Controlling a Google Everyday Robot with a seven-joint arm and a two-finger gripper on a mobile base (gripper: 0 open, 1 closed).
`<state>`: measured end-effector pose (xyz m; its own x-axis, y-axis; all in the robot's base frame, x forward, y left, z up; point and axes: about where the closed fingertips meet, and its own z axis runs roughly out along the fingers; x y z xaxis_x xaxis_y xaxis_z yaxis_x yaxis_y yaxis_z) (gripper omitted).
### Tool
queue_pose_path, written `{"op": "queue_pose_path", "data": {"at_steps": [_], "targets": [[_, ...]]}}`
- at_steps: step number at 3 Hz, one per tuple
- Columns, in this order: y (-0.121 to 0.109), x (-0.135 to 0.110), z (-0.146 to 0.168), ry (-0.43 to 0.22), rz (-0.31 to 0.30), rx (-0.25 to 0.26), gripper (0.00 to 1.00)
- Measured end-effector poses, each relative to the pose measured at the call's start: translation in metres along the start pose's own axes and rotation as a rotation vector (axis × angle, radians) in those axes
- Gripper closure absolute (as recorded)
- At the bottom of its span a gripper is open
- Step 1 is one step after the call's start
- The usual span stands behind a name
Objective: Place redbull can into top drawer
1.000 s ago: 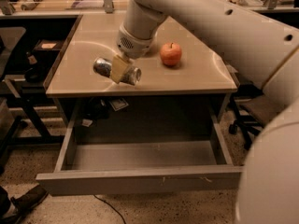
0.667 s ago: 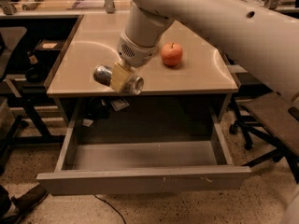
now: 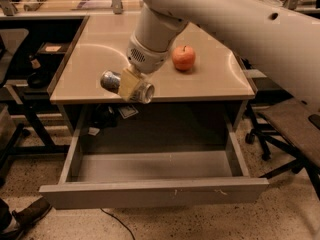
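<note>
The redbull can (image 3: 111, 80) is a slim silver can held sideways in my gripper (image 3: 131, 86). The tan fingers (image 3: 131, 84) are clamped around its middle, with both can ends sticking out. Can and gripper hover at the front edge of the tan tabletop (image 3: 90, 59), left of centre, just above the open drawer. The top drawer (image 3: 155, 191) is pulled fully out below the table; its grey inside holds a few small things at the back left. My white arm comes down from the upper right.
A red apple (image 3: 183, 58) sits on the tabletop right of the gripper. Paper scraps lie inside the drawer at its back left. Office chair bases stand at the right. A dark shelf unit stands at the left.
The gripper with the can has moved a little toward the table's front edge. The apple and the drawer have not moved.
</note>
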<state>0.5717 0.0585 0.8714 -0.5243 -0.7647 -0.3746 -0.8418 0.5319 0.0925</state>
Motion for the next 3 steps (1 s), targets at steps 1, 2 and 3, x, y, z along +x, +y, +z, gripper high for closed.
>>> {"op": "queue_pose_path", "data": {"at_steps": [1, 2, 3], "targets": [[0.026, 0.020, 0.003, -0.012, 0.087, -0.039, 1.00], [0.051, 0.065, 0.035, 0.033, 0.205, -0.085, 1.00], [0.053, 0.068, 0.042, 0.040, 0.215, -0.086, 1.00]]}}
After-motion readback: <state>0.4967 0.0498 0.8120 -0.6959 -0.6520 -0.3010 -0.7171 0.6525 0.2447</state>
